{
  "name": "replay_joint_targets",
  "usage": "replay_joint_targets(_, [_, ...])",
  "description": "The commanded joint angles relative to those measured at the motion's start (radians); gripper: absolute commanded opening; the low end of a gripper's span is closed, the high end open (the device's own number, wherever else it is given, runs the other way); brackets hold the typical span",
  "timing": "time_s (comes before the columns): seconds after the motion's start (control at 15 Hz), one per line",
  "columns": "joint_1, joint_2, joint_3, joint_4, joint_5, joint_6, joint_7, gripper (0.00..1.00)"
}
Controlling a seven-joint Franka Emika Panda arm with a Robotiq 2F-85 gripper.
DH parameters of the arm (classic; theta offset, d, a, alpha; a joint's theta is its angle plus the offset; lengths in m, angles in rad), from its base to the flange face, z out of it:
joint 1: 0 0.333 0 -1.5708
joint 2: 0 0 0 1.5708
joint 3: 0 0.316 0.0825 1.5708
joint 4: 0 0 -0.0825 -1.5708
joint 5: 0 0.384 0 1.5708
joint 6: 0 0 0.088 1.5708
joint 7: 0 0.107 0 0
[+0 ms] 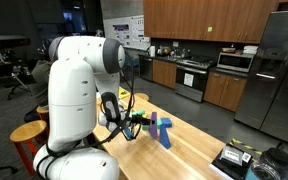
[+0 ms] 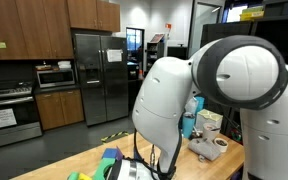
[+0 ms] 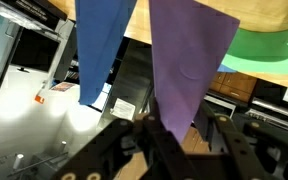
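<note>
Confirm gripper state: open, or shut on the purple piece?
Shut on the purple piece: in the wrist view the gripper has a finger against each of its sides, no gap visible.

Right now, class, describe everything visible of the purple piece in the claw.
The purple piece is flat, matte and smooth, perhaps felt or foam. In the wrist view it narrows toward the claw, whose fingers pinch its narrow end; its wide end leaves the frame. A blue piece sits beside it, apart.
</note>
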Motion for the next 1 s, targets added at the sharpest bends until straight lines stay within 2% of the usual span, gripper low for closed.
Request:
replay_joint_targets(0.0, [-0.023, 0.022, 0.006, 0.017, -0.011, 0.019, -0.025, 0.13])
replay_joint_targets(0.93, [-0.026, 0.069, 0.008, 0.038, -0.007, 0.027, -0.083, 0.13])
